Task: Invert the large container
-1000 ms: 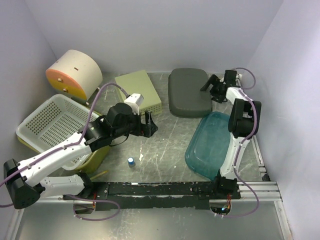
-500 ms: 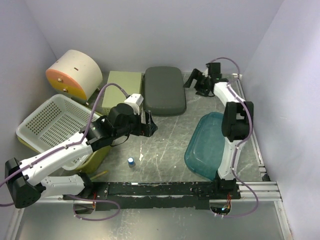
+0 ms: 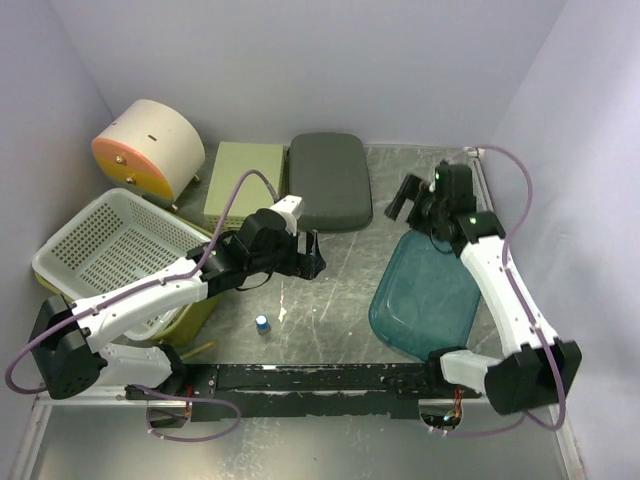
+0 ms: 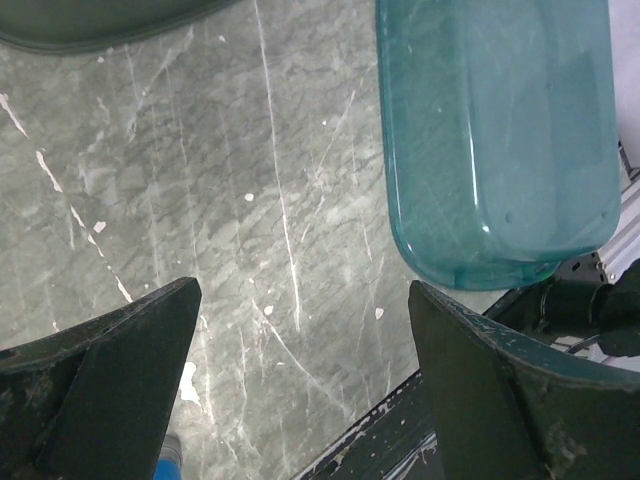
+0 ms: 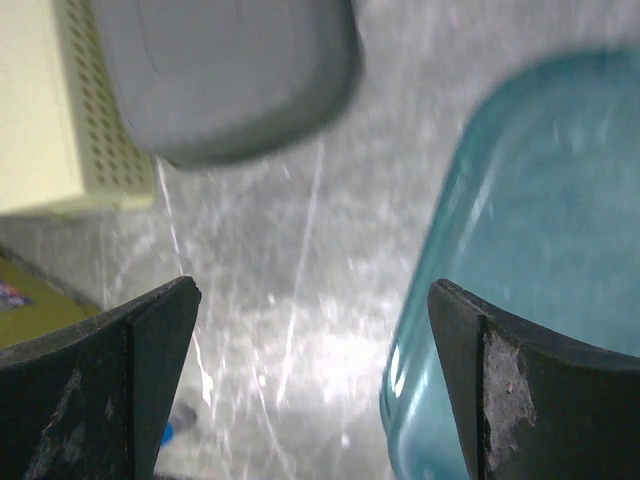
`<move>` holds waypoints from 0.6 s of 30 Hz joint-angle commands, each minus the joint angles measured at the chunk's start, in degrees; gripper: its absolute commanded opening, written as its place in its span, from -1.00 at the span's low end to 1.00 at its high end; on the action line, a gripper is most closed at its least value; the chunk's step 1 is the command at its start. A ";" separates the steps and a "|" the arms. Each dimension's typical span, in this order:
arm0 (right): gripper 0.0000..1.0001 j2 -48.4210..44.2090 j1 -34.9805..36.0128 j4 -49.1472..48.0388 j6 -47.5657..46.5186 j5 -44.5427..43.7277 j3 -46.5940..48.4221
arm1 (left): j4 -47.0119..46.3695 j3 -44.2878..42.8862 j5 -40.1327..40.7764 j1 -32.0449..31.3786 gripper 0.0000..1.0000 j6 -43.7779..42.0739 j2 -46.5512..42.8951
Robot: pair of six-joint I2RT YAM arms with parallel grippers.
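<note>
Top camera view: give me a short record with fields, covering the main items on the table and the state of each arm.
teal container: right of centre, toward the near edge
grey container: back centre, beside green box
white basket: left side
left gripper: jaws open, empty, centre of view
right gripper: jaws open, empty, between the grey and teal containers
</note>
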State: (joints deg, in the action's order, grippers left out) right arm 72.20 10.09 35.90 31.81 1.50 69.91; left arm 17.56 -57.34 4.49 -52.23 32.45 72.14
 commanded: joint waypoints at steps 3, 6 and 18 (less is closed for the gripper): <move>1.00 -13.27 2.21 17.58 9.72 5.43 -10.41 | -5.07 2.14 -2.63 0.10 0.92 -1.06 -0.11; 1.00 -14.87 2.26 23.23 11.71 8.72 -12.10 | -8.02 4.54 -2.70 0.10 0.93 -0.28 -1.05; 1.00 -11.88 2.39 33.33 14.47 7.56 -17.40 | -8.31 4.16 -6.37 0.05 0.93 0.79 0.69</move>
State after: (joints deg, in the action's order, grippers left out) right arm 60.14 12.12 64.69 43.72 11.03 53.10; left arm 11.81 -52.60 0.64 -52.23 33.01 72.29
